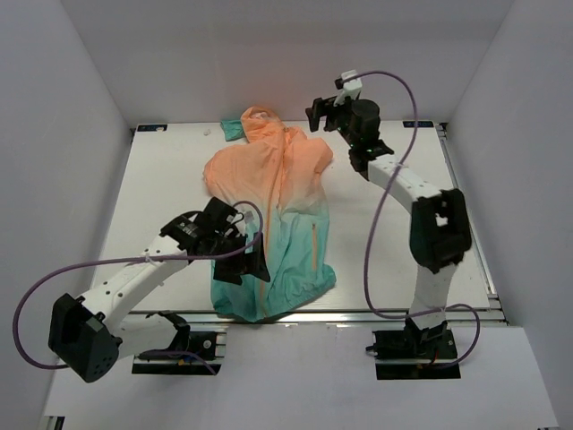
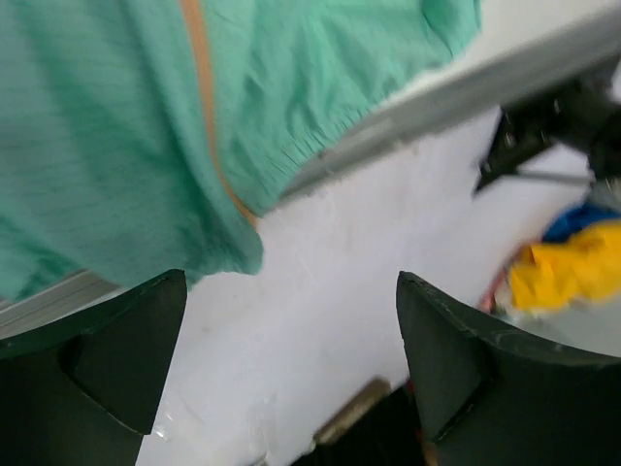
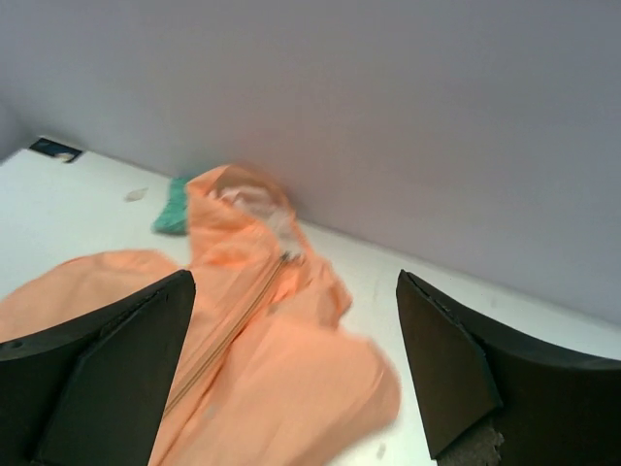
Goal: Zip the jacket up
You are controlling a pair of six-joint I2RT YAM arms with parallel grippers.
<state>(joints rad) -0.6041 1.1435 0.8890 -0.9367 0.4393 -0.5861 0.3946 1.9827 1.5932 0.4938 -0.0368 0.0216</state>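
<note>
The jacket point(image 1: 300, 179) is lying crumpled and front-up, its peach-orange upper part and hood point(image 3: 243, 199) spreading below and ahead of the right claw point(image 1: 315, 115), its teal-green lower part lying under the left claw point(image 1: 253, 260), its orange zipper point(image 2: 199, 58) running lengthwise down the middle.

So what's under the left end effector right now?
The teal hem of the jacket and its orange zipper lie below the open left end effector, with a white surface beyond. In the overhead view, the left arm covers the fabric directly beneath it.
</note>
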